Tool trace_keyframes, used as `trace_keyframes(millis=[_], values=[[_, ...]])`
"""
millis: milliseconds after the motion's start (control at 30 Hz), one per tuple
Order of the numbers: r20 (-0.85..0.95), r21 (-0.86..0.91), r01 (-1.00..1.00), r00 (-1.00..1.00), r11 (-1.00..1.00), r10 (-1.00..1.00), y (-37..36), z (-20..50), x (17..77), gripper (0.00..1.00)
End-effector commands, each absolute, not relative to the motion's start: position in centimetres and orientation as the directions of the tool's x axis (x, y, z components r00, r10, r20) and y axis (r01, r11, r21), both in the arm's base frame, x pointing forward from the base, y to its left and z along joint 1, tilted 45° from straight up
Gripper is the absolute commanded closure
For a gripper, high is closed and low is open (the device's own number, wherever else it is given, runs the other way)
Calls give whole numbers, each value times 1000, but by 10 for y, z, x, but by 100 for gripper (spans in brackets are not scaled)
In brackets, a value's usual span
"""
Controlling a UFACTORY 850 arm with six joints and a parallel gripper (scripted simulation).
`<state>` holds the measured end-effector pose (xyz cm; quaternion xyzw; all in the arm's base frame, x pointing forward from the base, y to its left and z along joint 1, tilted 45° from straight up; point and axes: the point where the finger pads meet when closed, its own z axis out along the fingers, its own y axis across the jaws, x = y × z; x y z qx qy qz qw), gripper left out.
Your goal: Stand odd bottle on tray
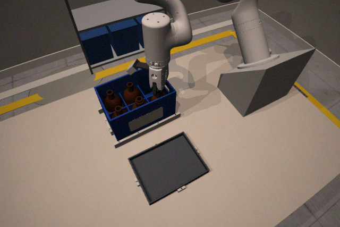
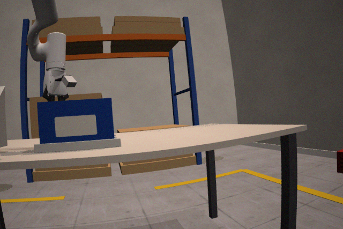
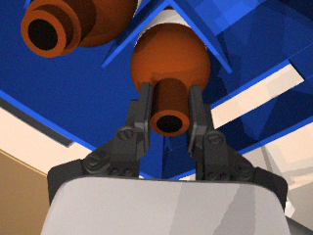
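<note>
My gripper (image 1: 156,92) (image 2: 57,98) (image 3: 169,98) is shut on the neck of a brown bottle (image 1: 154,98) (image 3: 170,54), which stands in a right-hand cell of the blue crate (image 1: 170,104) (image 2: 74,108) (image 3: 54,78). One finger is on each side of the neck, below the mouth. Four other brown bottles (image 1: 112,102) (image 1: 131,95) (image 1: 138,102) (image 1: 118,111) stand in the crate's other cells; one bottle (image 3: 105,22) shows at upper left in the wrist view. The dark grey tray (image 1: 168,166) lies flat and empty. The bottles' lower parts are mostly hidden.
Blue dividers (image 1: 124,99) (image 3: 207,41) separate the bottles. A light rail (image 1: 148,129) (image 2: 77,145) runs along the crate's foot. Small brackets (image 1: 181,188) sit at the tray's sides. The grey wedge-shaped arm base (image 1: 263,84) stands right of the crate on the table (image 1: 68,169) (image 2: 193,134).
</note>
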<state>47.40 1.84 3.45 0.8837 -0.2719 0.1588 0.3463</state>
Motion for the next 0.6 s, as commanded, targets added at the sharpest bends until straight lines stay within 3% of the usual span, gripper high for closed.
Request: trace_keyframes(millis=[0,333,367,567], values=[[470,525,-591,801,-613,-370,19,35,475,100],[470,525,-591,801,-613,-370,19,35,475,100],[470,525,-591,801,-613,-370,19,35,475,35],[470,525,-591,801,-613,-370,19,35,475,35]])
